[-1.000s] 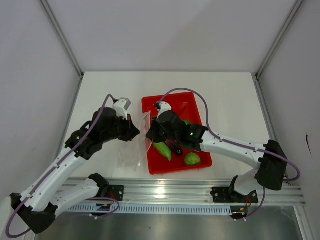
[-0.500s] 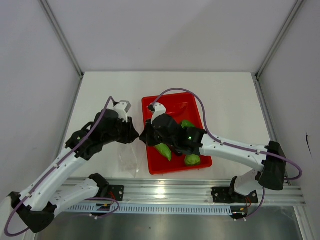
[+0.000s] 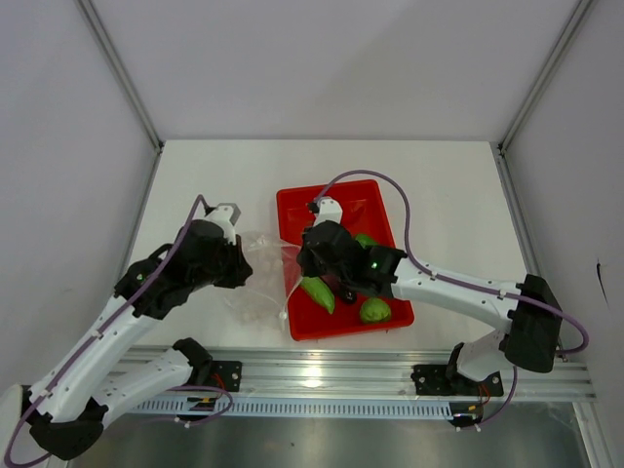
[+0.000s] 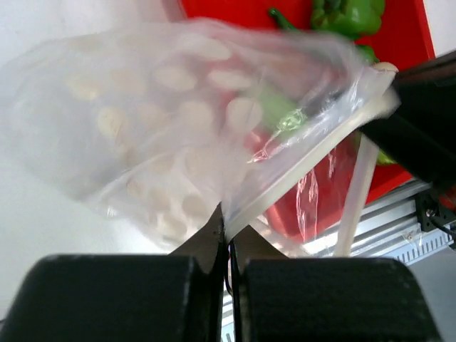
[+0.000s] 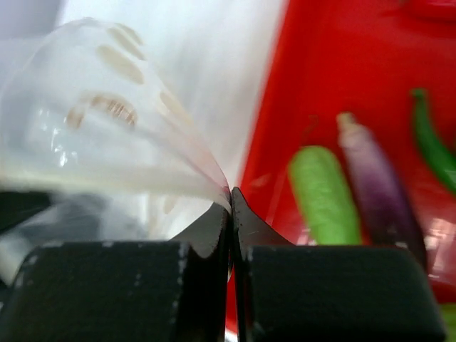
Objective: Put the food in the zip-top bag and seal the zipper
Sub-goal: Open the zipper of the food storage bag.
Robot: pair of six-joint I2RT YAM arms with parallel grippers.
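Zip-top bag (image 3: 255, 278) pinched from both sides, spread over the table (image 3: 195, 185) against the left rim of the red tray (image 3: 336, 187), right edge overlapping it. Pressed together on the bag's edge by the pale zipper (image 4: 306, 160): left gripper (image 4: 226, 229). Clamped on thin film: right gripper (image 5: 230, 194). Open table left of and beyond the bag; tight between the two wrists. From above, both sets of fingertips hidden; gourd (image 3: 318, 292), eggplant (image 3: 345, 289) and round green one (image 3: 375, 311) at the tray's near end. Plain in the left wrist view, barely peeking out from above: green pepper (image 4: 349, 14). Clearest in the right wrist view: green chili (image 5: 431, 146). Pale ovals on the film, perhaps print.
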